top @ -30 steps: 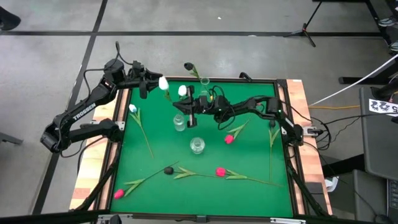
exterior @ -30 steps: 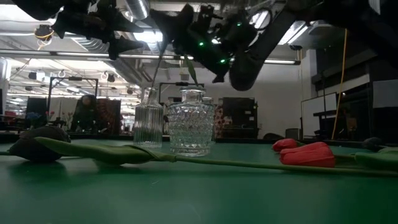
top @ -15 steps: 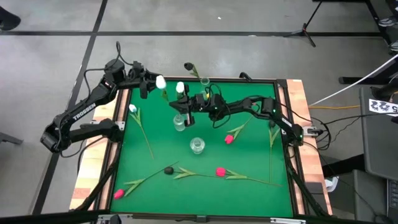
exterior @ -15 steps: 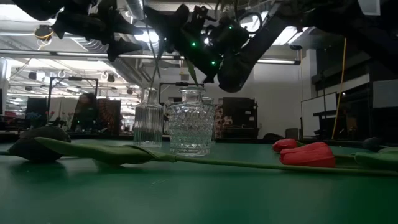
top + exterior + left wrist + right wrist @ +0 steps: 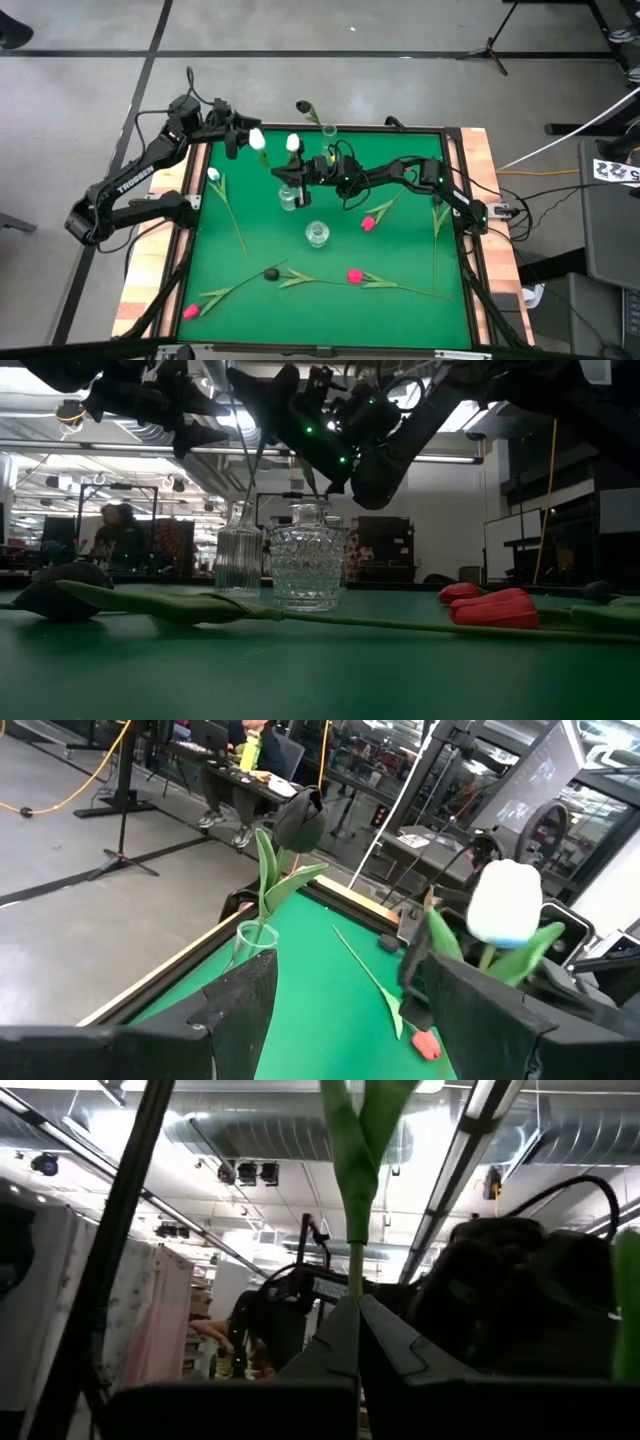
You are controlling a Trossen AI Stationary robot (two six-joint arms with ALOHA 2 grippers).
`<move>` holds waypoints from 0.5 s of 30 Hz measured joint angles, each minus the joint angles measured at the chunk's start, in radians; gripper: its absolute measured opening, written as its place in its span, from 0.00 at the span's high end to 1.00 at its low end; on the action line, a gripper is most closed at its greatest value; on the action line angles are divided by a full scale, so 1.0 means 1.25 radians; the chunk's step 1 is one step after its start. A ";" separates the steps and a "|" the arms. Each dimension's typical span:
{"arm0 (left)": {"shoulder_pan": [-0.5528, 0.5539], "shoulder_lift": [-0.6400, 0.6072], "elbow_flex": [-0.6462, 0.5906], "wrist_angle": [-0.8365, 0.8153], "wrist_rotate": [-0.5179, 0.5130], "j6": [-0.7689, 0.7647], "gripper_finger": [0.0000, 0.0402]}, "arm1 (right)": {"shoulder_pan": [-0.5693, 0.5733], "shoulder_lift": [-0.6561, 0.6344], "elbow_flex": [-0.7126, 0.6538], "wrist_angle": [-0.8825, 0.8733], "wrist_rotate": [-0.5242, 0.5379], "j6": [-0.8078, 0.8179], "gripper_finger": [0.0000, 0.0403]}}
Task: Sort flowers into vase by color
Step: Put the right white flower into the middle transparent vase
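You get the high view straight down over the table point(image 5: 400, 250); low view level at tabletop, sharing its vases point(image 5: 308, 555).

Even overhead light left my green table point(image 5: 400, 250) bright from above; at table height I was a backlit silhouette under glaring ceiling strips point(image 5: 225, 375), the near tulip point(image 5: 70, 592) blurred

Green felt table top point(image 5: 400, 260) w/ wooden rim; grey floor w/ black tape lines point(image 5: 155, 45); person point(image 5: 112, 530) far left in room bkgd.
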 joint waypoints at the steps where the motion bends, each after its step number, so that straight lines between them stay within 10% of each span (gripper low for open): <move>1: 0.000 0.000 0.000 0.000 0.000 0.000 0.38 | -0.001 0.000 0.000 0.000 0.002 -0.001 1.00; 15: 0.000 0.000 0.000 -0.026 -0.003 0.014 0.38 | 0.000 -0.001 0.067 -0.118 -0.064 0.016 1.00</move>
